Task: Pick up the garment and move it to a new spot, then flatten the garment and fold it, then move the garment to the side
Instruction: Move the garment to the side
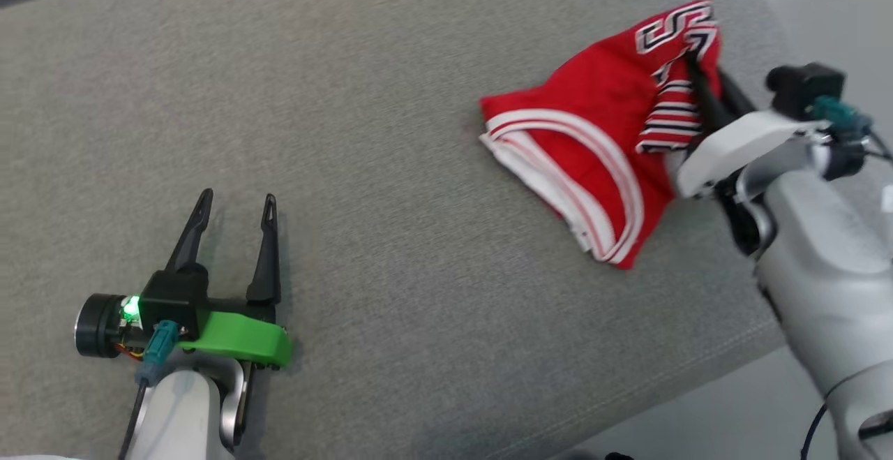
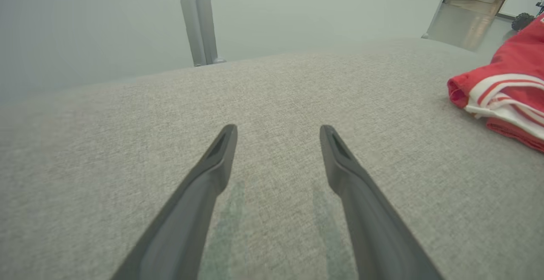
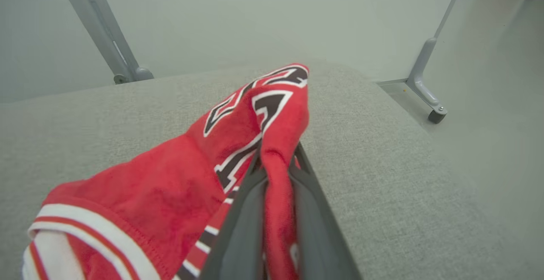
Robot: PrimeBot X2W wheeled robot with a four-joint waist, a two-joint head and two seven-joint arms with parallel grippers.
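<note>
Left gripper (image 1: 238,198): fingers spread wide, holding nothing, low over the grey fabric surface (image 1: 418,271) at its near left. Garment (image 1: 579,139): red jersey with white trim, folded, toward the right end of the surface, one fold raised; judged light, limp and unbreakable, best taken at a hem or corner. Right gripper (image 3: 277,169): pinched on that raised fold.

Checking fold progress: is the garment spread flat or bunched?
Neither: the red garment lies folded, one fold pinched in the right claw.
</note>
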